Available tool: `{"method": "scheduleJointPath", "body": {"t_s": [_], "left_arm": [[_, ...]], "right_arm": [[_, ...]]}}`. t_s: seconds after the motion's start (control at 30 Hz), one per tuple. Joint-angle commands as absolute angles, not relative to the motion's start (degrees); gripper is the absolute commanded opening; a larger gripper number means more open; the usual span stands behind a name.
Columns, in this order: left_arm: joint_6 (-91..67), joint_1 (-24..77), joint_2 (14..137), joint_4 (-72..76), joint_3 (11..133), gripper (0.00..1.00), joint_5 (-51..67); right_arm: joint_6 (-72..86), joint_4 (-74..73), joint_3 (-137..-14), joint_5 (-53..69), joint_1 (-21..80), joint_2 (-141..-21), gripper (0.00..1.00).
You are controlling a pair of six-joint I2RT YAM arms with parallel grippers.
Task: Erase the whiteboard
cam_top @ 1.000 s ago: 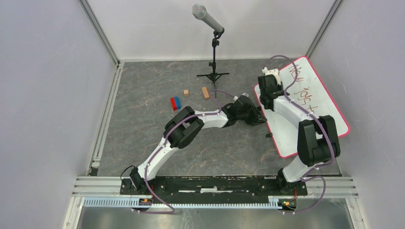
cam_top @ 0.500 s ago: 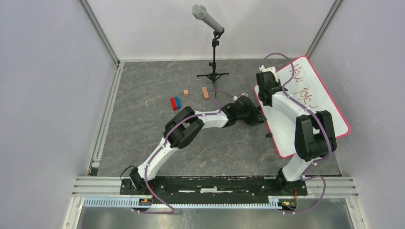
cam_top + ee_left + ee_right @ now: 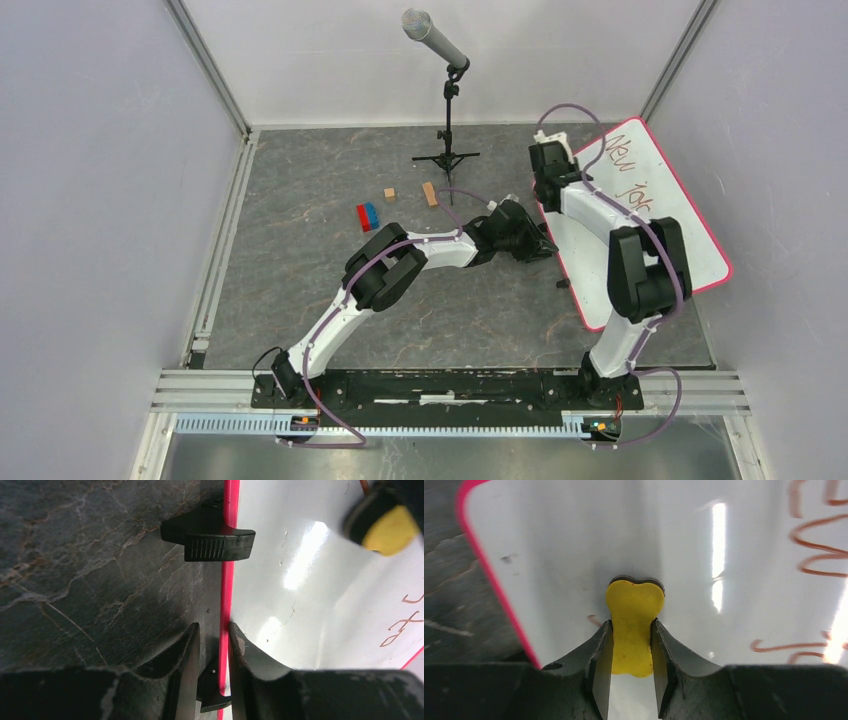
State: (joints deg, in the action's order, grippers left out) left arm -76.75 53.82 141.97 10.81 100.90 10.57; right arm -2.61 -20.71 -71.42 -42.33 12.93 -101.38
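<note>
The whiteboard (image 3: 655, 215) lies at the right of the table, white with a pink rim and red handwriting at its far end. My left gripper (image 3: 214, 635) is part open around the board's pink left rim (image 3: 227, 580), beside a black clip (image 3: 210, 536). My right gripper (image 3: 633, 630) is shut on a yellow eraser (image 3: 634, 615) with a dark pad underneath, pressed on the board near its far left corner. Red handwriting (image 3: 819, 545) shows to its right. The eraser also shows in the left wrist view (image 3: 387, 525).
A microphone on a black tripod stand (image 3: 447, 110) stands at the back centre. Small blocks lie left of the board: a red and blue one (image 3: 368, 215) and two wooden ones (image 3: 430, 193). White walls enclose the table on three sides.
My right gripper has moved with the eraser toward the far left corner of the board. More handwriting is uncovered behind it. My left arm has not moved.
</note>
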Motion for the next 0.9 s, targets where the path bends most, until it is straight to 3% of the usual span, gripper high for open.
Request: {"method": "scheduleJointPath", "body": {"t_s": [0.0, 0.27, 0.63, 0.73, 0.87], "left_arm": [[-76.6, 53.8, 145.5, 2.0, 100.5, 0.33, 5.5], [-76.6, 53.8, 145.5, 2.0, 100.5, 0.33, 5.6], [-76.3, 53.7, 145.9, 0.7, 101.8, 0.33, 5.7], [-73.1, 53.7, 146.3, 0.4, 104.2, 0.35, 7.3], [-66.4, 53.8, 143.2, 1.5, 103.5, 0.5, 7.6]], "right_arm": [[-0.1, -19.6, -69.3, -35.7, 16.7, -105.6, 0.36], [-1.5, -21.5, -71.9, -40.8, 15.2, -105.1, 0.37], [-1.2, -24.9, -67.3, -43.2, 9.1, -95.1, 0.39], [-1.6, -23.0, -63.8, -40.0, 9.1, -92.4, 0.48], [-2.3, -22.7, -64.7, -38.9, 9.2, -91.8, 0.64]]}}
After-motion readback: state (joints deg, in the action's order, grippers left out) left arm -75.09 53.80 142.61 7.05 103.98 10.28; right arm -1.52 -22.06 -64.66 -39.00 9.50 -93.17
